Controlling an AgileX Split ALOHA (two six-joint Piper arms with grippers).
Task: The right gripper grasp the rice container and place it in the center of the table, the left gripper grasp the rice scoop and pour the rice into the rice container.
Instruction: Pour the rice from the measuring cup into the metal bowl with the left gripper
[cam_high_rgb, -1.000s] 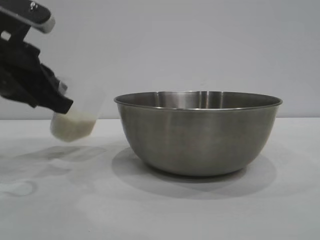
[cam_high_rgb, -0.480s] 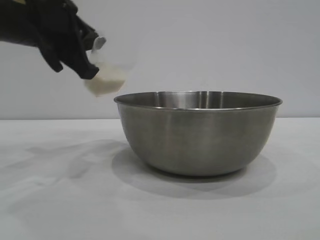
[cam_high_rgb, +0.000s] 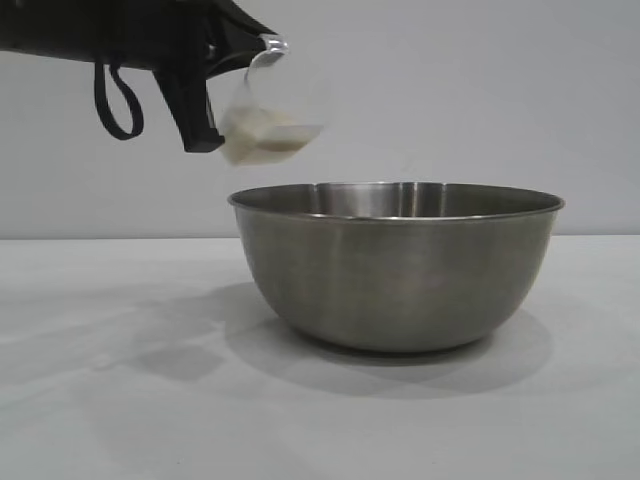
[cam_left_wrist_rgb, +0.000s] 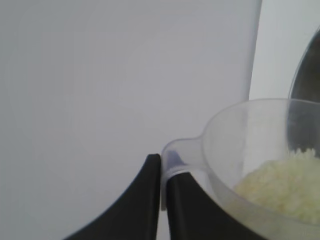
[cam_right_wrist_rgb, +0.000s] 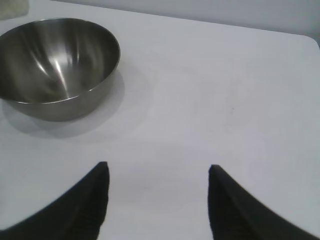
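Note:
The rice container (cam_high_rgb: 398, 265), a large steel bowl, stands on the white table (cam_high_rgb: 120, 400); in the right wrist view the rice container (cam_right_wrist_rgb: 57, 65) is empty. My left gripper (cam_high_rgb: 205, 110) is shut on the handle of the rice scoop (cam_high_rgb: 272, 115), a clear cup held in the air just above the bowl's left rim, tilted slightly. Rice (cam_high_rgb: 262, 148) lies in its bottom. In the left wrist view the left gripper (cam_left_wrist_rgb: 164, 167) pinches the rice scoop (cam_left_wrist_rgb: 250, 150) by its handle tab, rice (cam_left_wrist_rgb: 282, 182) inside. My right gripper (cam_right_wrist_rgb: 157, 170) hangs open over bare table, away from the bowl.
A plain grey wall stands behind the table. The table's far corner (cam_right_wrist_rgb: 310, 42) shows in the right wrist view, with bare cloth between the bowl and that edge.
My left gripper has lifted the rice scoop from near the table at the left, up and to the right, to just above the bowl's left rim. The bowl and right gripper have not moved.

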